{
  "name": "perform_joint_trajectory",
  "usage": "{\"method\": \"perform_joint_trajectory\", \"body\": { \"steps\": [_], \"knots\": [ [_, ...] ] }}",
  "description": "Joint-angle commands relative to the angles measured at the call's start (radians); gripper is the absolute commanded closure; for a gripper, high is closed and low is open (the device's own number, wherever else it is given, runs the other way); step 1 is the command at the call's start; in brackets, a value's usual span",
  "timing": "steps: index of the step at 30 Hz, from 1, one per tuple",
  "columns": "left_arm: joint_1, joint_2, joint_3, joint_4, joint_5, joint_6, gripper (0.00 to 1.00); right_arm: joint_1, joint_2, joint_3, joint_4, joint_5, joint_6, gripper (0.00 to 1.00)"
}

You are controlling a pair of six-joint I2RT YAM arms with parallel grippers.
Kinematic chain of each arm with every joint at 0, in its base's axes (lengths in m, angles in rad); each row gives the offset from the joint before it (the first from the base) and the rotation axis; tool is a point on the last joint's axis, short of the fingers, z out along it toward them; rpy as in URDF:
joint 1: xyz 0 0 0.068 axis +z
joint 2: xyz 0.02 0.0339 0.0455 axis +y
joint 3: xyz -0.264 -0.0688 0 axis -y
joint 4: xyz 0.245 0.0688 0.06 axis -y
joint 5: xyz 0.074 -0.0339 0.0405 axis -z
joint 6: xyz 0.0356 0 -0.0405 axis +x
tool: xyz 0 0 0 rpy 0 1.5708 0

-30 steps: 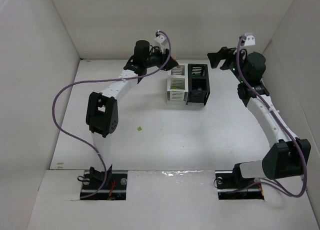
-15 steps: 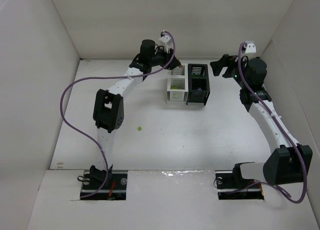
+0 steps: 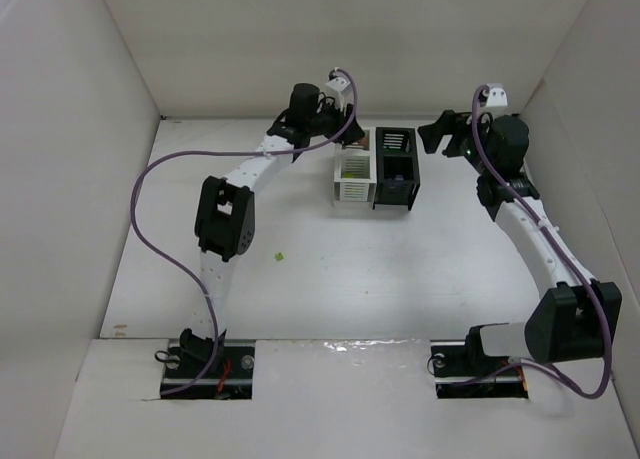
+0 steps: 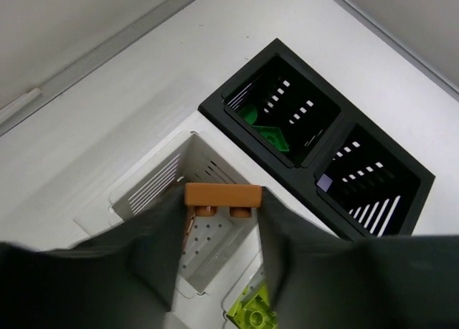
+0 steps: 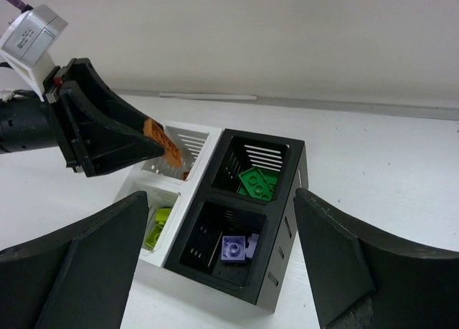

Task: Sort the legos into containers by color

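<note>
Left jaws: clenched on one orange-brown lego, a finger on each short end.
Right jaws: released and spread wide, hovering just beside the right of the containers, holding nothing.
Held lego, place: above the open mouth of the far white bin, apart from its walls. Another orange-brown lego shows in that bin.
Other legos: green legos lie in the far black bin. A lavender lego lies in the near black bin. Yellow-green legos lie in the near white bin.
Loose piece: one small yellow-green lego lies alone on the surface, well apart from the containers.
Handling: likely light, stiff and smooth-sided, so it can twist out of a weak pinch. The flat opposite faces give the surest hold, as here.
Release: a light brick may bounce off a slatted wall, so a low, centred drop seems safer.
Edges: the four bins share thin inner walls, so a drift toward the black side would put this lego among the green ones.
Open room: the back wall stands near behind the bins, while the surface in front is wide for reaching the loose piece.
</note>
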Motion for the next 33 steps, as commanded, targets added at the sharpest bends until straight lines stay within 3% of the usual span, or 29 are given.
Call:
{"method": "perform_joint_trajectory", "body": {
  "steps": [1, 4, 7, 11, 13, 17, 22, 26, 27, 33],
  "knots": [
    [0.001, -0.011, 0.064, -0.004, -0.030, 0.008, 0.56, -0.002, 0.007, 0.035, 0.021, -0.009, 0.002, 0.13],
    [0.001, -0.022, 0.064, -0.004, -0.030, 0.028, 0.36, -0.002, 0.007, 0.044, 0.021, -0.018, 0.002, 0.13],
    [0.001, -0.031, 0.064, 0.025, -0.008, 0.028, 0.31, -0.002, 0.007, 0.044, 0.021, -0.029, -0.007, 0.13],
    [0.046, -0.172, -0.011, 0.124, 0.114, -0.034, 0.33, -0.002, 0.007, 0.035, 0.021, -0.038, -0.036, 0.13],
    [0.060, -0.243, -0.039, 0.109, 0.144, -0.016, 0.41, -0.002, 0.007, 0.010, 0.021, -0.047, -0.060, 0.13],
    [0.081, -0.436, -0.131, -0.116, 0.154, 0.183, 0.48, -0.002, -0.015, -0.013, 0.012, -0.059, -0.100, 0.13],
    [0.184, -0.605, -0.212, -0.584, 0.164, 0.395, 0.49, -0.023, -0.061, -0.060, -0.011, -0.107, -0.149, 0.14],
    [0.208, -0.692, -0.338, -0.866, 0.040, 0.660, 0.54, -0.032, -0.088, -0.086, -0.051, -0.119, -0.179, 0.15],
    [0.208, -0.717, -0.381, -0.888, 0.009, 0.727, 0.54, -0.032, -0.100, -0.098, -0.051, -0.119, -0.191, 0.15],
    [0.156, -0.869, -0.680, -0.891, -0.175, 0.786, 0.54, -0.043, -0.111, -0.109, -0.060, -0.119, -0.200, 0.16]
  ]
}}
